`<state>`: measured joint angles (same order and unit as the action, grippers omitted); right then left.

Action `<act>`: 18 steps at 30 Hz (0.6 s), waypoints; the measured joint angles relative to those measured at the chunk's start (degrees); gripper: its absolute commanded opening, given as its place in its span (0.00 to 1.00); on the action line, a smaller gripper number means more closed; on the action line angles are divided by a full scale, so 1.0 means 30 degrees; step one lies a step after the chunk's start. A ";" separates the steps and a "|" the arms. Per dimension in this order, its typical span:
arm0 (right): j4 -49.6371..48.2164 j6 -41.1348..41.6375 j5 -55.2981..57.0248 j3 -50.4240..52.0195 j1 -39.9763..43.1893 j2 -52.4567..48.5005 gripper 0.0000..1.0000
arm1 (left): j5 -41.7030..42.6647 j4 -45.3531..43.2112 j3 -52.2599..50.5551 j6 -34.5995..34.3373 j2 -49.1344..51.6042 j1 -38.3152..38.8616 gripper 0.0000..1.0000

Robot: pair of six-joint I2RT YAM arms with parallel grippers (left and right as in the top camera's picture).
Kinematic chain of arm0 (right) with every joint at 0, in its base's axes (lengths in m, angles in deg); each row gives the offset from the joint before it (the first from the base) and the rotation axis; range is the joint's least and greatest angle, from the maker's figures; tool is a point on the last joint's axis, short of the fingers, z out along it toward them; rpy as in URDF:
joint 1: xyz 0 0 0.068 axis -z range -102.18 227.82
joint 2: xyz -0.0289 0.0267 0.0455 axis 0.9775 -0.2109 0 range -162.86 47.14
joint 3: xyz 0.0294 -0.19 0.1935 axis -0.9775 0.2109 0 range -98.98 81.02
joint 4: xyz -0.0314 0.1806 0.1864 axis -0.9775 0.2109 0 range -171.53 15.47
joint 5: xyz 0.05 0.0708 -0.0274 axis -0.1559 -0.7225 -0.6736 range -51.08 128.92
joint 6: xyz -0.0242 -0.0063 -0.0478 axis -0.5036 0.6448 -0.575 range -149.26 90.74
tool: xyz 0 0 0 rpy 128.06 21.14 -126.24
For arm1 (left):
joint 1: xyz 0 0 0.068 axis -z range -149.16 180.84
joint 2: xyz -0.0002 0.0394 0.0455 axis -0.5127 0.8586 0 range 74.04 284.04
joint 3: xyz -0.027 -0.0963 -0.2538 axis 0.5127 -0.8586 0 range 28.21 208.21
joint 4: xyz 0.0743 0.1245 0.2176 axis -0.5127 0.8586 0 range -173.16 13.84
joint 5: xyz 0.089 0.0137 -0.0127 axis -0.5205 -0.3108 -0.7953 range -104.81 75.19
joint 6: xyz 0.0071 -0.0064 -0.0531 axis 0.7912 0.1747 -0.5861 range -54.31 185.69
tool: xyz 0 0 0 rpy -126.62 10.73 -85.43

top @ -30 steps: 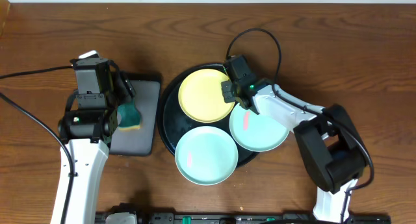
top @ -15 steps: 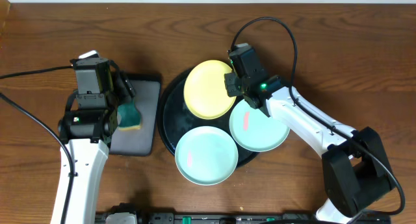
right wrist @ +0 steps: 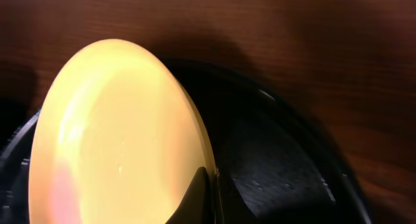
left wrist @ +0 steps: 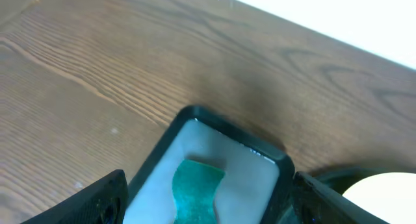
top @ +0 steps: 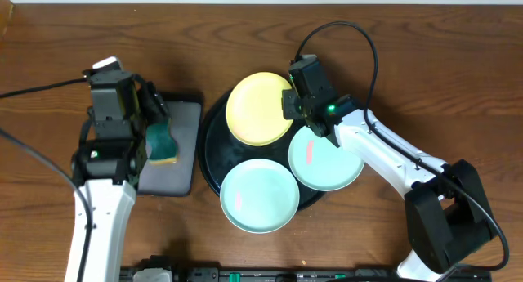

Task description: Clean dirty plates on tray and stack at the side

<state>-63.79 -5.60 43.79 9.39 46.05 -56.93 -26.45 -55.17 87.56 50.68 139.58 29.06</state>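
Over that last second your right arm swung its elbow out toward the lower right of the overhead frame. The yellow plate [top: 260,109] crept toward the top edge of the round tray [top: 211,163], and your left arm nudged up a touch as well.

The right gripper [right wrist: 207,185] was pinched shut on the yellow plate's right-hand rim. The wrist view showed the plate tipped on a slant above the tray floor, with a faint pink smear low on its face. The two pale plates lay flat, each with a red streak. One [top: 258,196] sat at the bottom of the tray, overhanging the rim, and the other [top: 327,159] sat at the right.

So you were on the first plate: lifted, not yet wiped.

The left gripper [top: 154,128] hung over the small tray [top: 176,172] at the left of the frame with its jaws wide. The green sponge [left wrist: 196,188] lay well below the fingers and looked ungripped.

The next move, as I read it, was to carry the yellow plate left while the open left gripper drew away from the sponge. That called for a firm rim pinch, because a thin-edge grip like that could have twisted or slipped as the plate moved.
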 measured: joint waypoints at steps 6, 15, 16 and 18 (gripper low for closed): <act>-0.1719 0.0401 -0.0729 0.0022 -0.0364 0.0000 0.01 | -0.0867 -0.0182 0.0044 0.0000 -0.3526 0.0000 0.80; -0.4911 0.0554 -0.0189 0.0044 -0.2994 -0.0015 0.01 | -0.1246 -0.0255 0.0138 0.0000 -0.5887 0.0000 0.80; -0.5377 0.0546 0.0044 0.0044 -0.3322 -0.0051 0.01 | -0.1246 -0.0255 0.0138 0.0000 -0.5880 0.0000 0.80; -0.6543 0.0554 0.0678 0.0044 -0.4087 -0.0255 0.01 | -0.1246 -0.0240 0.0138 0.0000 -0.5785 0.0000 0.80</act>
<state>-83.42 -3.94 45.82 9.52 33.79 -57.69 -30.19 -55.89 87.97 50.68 122.23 29.06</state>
